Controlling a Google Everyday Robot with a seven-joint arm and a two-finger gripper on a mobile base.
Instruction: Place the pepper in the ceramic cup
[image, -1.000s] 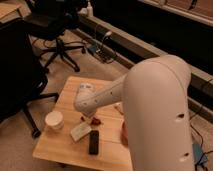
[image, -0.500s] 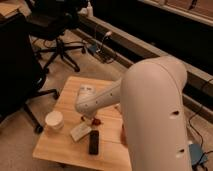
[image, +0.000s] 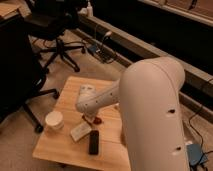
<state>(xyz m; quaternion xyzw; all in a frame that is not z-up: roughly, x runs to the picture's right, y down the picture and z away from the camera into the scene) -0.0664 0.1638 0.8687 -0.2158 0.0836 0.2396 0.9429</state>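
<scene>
**Jaws of the gripper (image: 90, 118), whose state I am not managing to tell, hanging low over the wooden table (image: 60, 150) just beside the pepper (image: 98, 120).**

I am looking past the bulky white arm (image: 150, 110), which is filling the right of the view and reaching down to the middle of the table, its wrist hiding most of the gripper. A black office chair (image: 55, 30) is sitting well behind the table. The ceramic cup (image: 54, 120) is standing upright near the table edge at the left of the view, apart from the gripper. A flat white block (image: 80, 132) is lying between cup and gripper. A dark flat rectangular object (image: 93, 142) is lying just beside the block, toward the front edge. The pepper is showing as a small red patch on the tabletop right at the gripper, outside the cup; I am unable to tell whether the two are touching.
</scene>
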